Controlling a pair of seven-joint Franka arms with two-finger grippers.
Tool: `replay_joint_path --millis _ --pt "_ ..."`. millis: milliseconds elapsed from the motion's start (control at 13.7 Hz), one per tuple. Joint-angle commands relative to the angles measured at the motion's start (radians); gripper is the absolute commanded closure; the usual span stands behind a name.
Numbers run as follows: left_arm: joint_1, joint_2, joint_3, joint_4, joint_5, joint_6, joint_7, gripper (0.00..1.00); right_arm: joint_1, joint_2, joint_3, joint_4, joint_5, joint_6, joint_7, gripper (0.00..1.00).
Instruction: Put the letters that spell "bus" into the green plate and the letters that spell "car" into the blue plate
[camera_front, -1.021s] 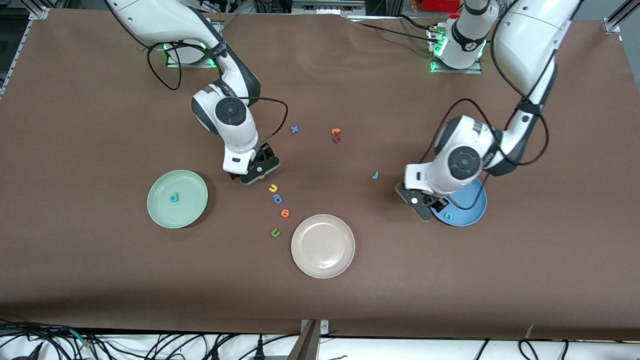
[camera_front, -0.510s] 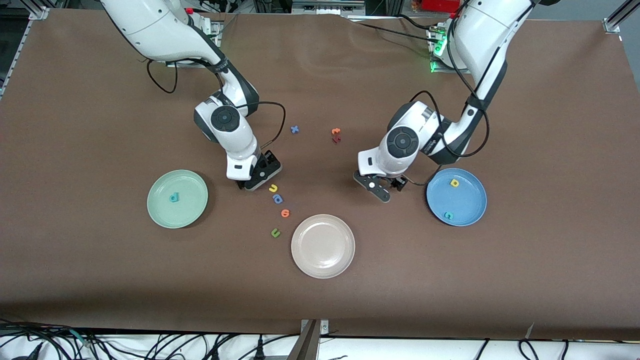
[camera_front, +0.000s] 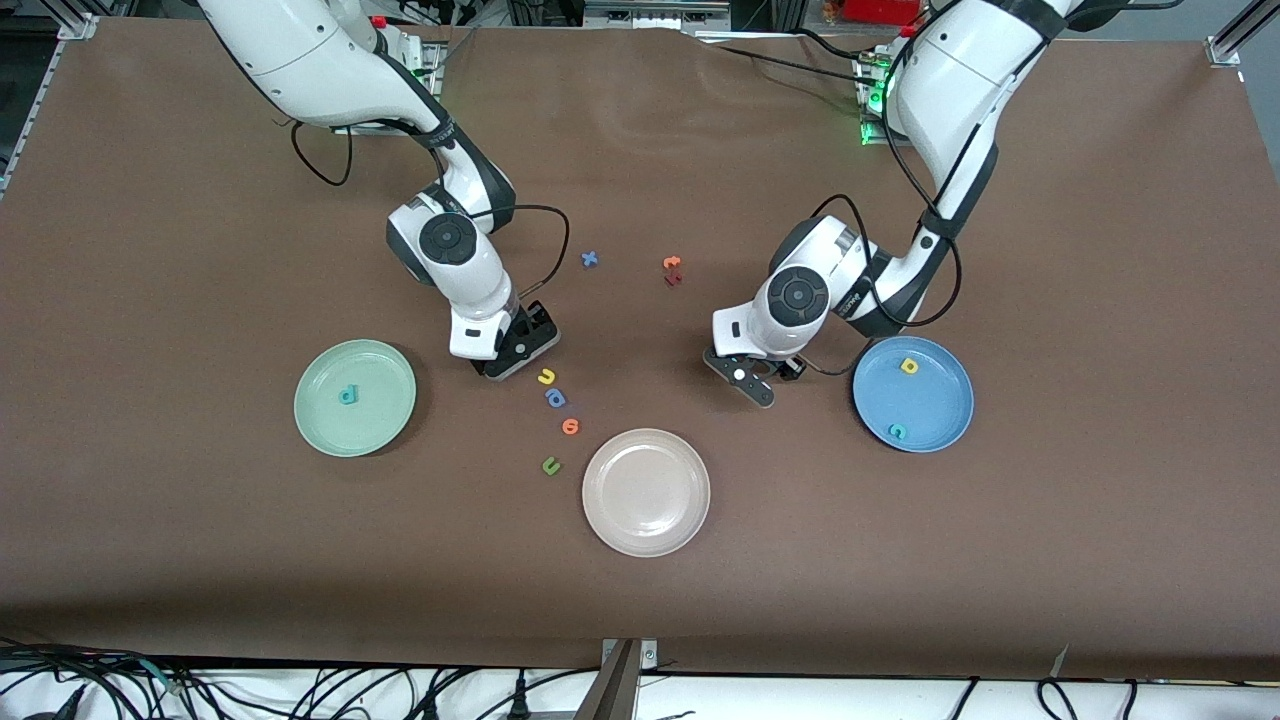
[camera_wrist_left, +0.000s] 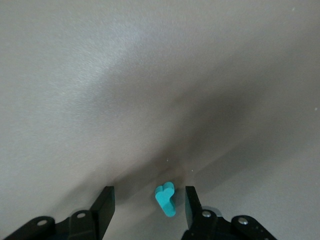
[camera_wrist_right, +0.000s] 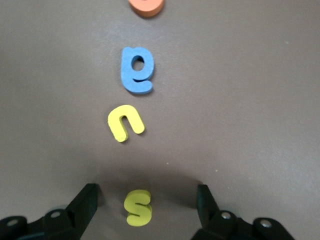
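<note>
My left gripper (camera_wrist_left: 147, 207) (camera_front: 760, 372) is down at the table beside the blue plate (camera_front: 940, 400), open, its fingers either side of the teal "r" (camera_wrist_left: 166, 199) without touching it. The blue plate holds the yellow "a" (camera_front: 908, 366) and teal "c" (camera_front: 897, 431). My right gripper (camera_wrist_right: 145, 207) (camera_front: 520, 355) is low and open around the yellow "s" (camera_wrist_right: 138, 206). The yellow "u" (camera_wrist_right: 125, 123) (camera_front: 546, 376) lies just past it. The teal "b" (camera_front: 348, 395) lies in the green plate (camera_front: 330, 425). In the front view both grippers hide their letters.
A blue letter (camera_front: 555, 397), an orange one (camera_front: 570, 426) and a green "u" (camera_front: 550, 465) trail from the yellow "u" toward the beige plate (camera_front: 646, 491). A blue "x" (camera_front: 590, 259) and orange letters (camera_front: 672, 263) lie nearer the robots' bases.
My left arm has swung from over the blue plate toward the table's middle and come down around the teal "r", its fingers narrowing. My right gripper has settled lower around the "s".
</note>
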Motion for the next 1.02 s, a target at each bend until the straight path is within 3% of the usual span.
replay_joint_path --millis 0,73,146,219,292,729,948 --pt "-0.006 0.001 0.002 -0.015 -0.004 0.020 -0.004 0.47 -0.013 -0.025 0.009 -0.040 -0.012 0.017 0.059 0.38" --pt "-0.006 0.001 0.002 -0.015 -0.004 0.018 -0.006 0.65 -0.013 -0.025 0.009 -0.042 -0.012 0.017 0.058 0.48" --pt "-0.006 0.001 0.002 -0.015 -0.004 0.018 -0.004 0.69 -0.013 -0.025 0.009 -0.044 -0.012 0.017 0.058 0.59" --pt "-0.003 -0.002 0.002 -0.015 -0.004 0.011 -0.003 0.88 -0.013 -0.025 0.009 -0.044 -0.012 0.015 0.056 0.66" --pt "-0.003 -0.006 0.003 -0.013 -0.004 0.008 -0.003 0.91 -0.013 -0.025 0.009 -0.044 -0.012 0.017 0.056 0.70" --pt "0.098 -0.103 -0.001 0.001 -0.010 -0.060 0.084 0.90 -0.019 -0.046 0.007 -0.036 -0.009 0.003 0.049 0.87" --pt "0.184 -0.118 0.008 0.005 -0.004 -0.100 0.141 0.90 -0.046 -0.094 0.007 0.007 -0.006 -0.145 0.041 0.91"
